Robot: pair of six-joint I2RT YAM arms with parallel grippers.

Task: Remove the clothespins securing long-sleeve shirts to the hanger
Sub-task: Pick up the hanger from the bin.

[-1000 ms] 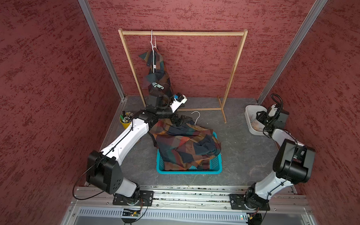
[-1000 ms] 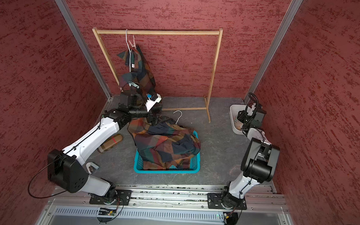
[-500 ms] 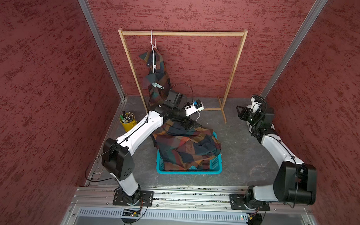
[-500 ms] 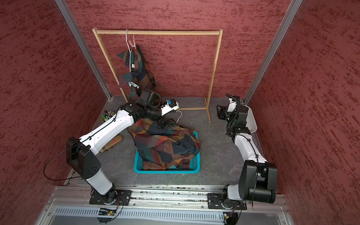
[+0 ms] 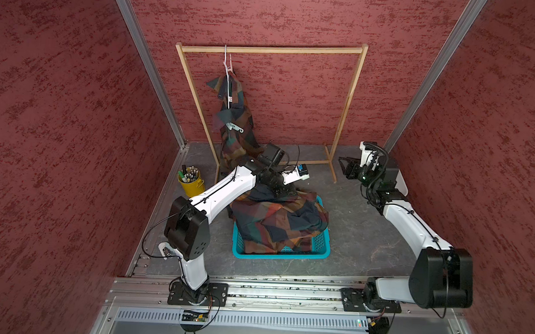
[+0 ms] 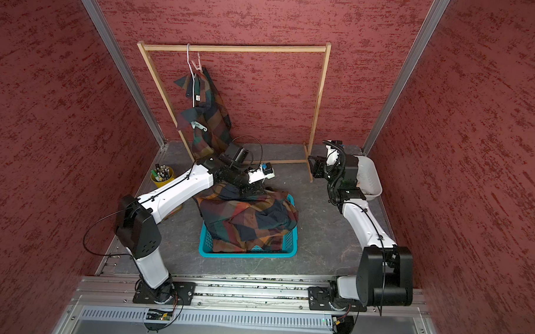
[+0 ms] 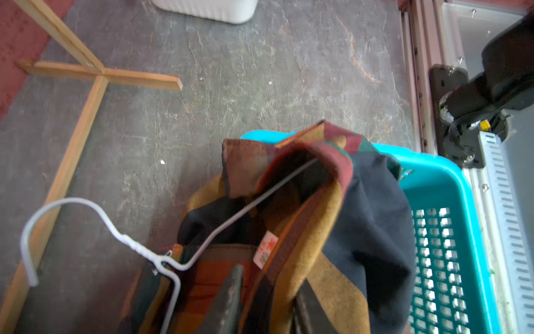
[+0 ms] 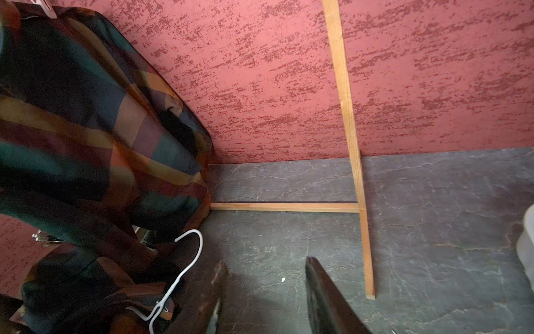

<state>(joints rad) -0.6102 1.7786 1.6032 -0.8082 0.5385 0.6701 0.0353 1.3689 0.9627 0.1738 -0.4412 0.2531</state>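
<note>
One plaid long-sleeve shirt (image 5: 234, 123) hangs from a white wire hanger (image 5: 228, 77) on the wooden rack. A pale pink clothespin (image 5: 230, 67) sits at that hanger's neck, and a mint clothespin (image 5: 235, 127) is clipped lower on the cloth. The second shirt (image 5: 276, 217) lies heaped in the teal basket with its own hanger (image 7: 86, 208) still inside the collar. My left gripper (image 7: 268, 292) is shut on that shirt's collar cloth beside the label. My right gripper (image 8: 265, 269) stands open and empty above the floor, near the rack's right foot.
The wooden rack (image 5: 270, 50) stands against the back wall, its foot (image 7: 98, 72) on the floor. The teal basket (image 5: 318, 246) is in the middle. A yellow cup of pens (image 5: 190, 180) stands at the left and a white bin (image 6: 367, 177) behind my right arm.
My left gripper came over the basket, went down onto the shirt there and closed on its collar. My right arm swung from the white bin toward the rack.
</note>
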